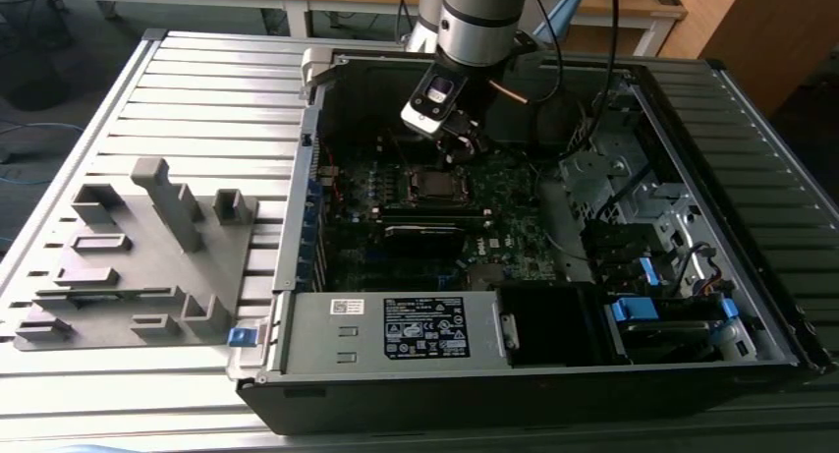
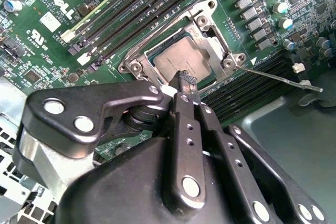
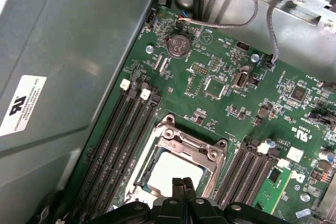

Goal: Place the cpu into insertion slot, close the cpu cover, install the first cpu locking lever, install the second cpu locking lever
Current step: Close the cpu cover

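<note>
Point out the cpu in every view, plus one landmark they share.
Exterior view: cpu mid-board, under the hand.
Second wrist view: cpu just past the hand.
First wrist view: cpu, bright, just past the hand.
Shared landmark: black memory slots beside it.

Cpu point(image 2: 176, 61) inside insertion slot point(image 2: 151, 52), between memory slots point(image 2: 136, 9)

Dull silver cpu point(image 2: 178, 59) lying flat in the black insertion slot point(image 1: 430, 185), toward twelve o'clock on the green board point(image 1: 505, 202) in the exterior view. Silver cpu cover point(image 2: 210, 35) down around it. Thin wire locking lever point(image 2: 283, 80) angling outward from one corner.
</note>
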Controlling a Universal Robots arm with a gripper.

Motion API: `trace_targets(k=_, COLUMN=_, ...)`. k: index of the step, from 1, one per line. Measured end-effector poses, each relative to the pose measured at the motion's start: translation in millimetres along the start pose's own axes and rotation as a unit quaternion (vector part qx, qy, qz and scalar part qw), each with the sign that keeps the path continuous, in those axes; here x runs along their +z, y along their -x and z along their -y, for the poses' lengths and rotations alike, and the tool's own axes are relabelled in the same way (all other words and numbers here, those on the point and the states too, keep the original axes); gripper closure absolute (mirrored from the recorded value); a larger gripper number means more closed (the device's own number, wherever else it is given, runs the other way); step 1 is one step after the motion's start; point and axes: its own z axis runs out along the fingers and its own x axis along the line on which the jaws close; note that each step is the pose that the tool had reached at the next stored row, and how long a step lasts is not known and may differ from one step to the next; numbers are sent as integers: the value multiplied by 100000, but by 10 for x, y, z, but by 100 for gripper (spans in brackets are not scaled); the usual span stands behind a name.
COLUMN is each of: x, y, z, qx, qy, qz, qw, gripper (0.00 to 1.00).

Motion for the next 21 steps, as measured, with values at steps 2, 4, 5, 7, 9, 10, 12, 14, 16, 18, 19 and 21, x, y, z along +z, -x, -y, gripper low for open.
trace_targets(k=2, x=0, y=0, z=0, qx=-6, qy=1, qz=-1, qw=100000, gripper=89)
trace_targets(k=4, x=0, y=0, z=0, qx=-7, qy=2, qz=-1, qw=100000, gripper=89)
trace_targets(k=5, x=0, y=0, z=0, qx=-7, qy=2, qz=-2, qw=100000, gripper=89)
trace_targets(k=7, x=0, y=0, z=0, qx=-12, qy=3, qz=-2, qw=100000, gripper=89)
trace_targets(k=9, x=0, y=0, z=0, qx=-14, qy=3, qz=-2, qw=100000, gripper=89)
trace_targets(k=10, x=0, y=0, z=0, qx=-16, qy=2, qz=-2, qw=100000, gripper=89)
trace_targets(k=12, x=0, y=0, z=0, qx=-93, qy=2, qz=-5, qw=100000, gripper=89)
trace_targets(k=14, x=0, y=0, z=0, qx=-366, qy=6, qz=-16, qw=99999, gripper=89)
trace_targets(k=16, x=0, y=0, z=0, qx=-800, qy=6, qz=-16, qw=99997, gripper=89)
trace_targets(k=18, x=0, y=0, z=0, qx=-1153, qy=0, qz=-13, qw=99993, gripper=89)
trace_targets(k=19, x=0, y=0, z=0, qx=-1256, qy=-3, qz=-9, qw=99992, gripper=89)
trace_targets(k=21, x=0, y=0, z=0, qx=-1318, qy=-6, qz=-9, qw=99991, gripper=89)
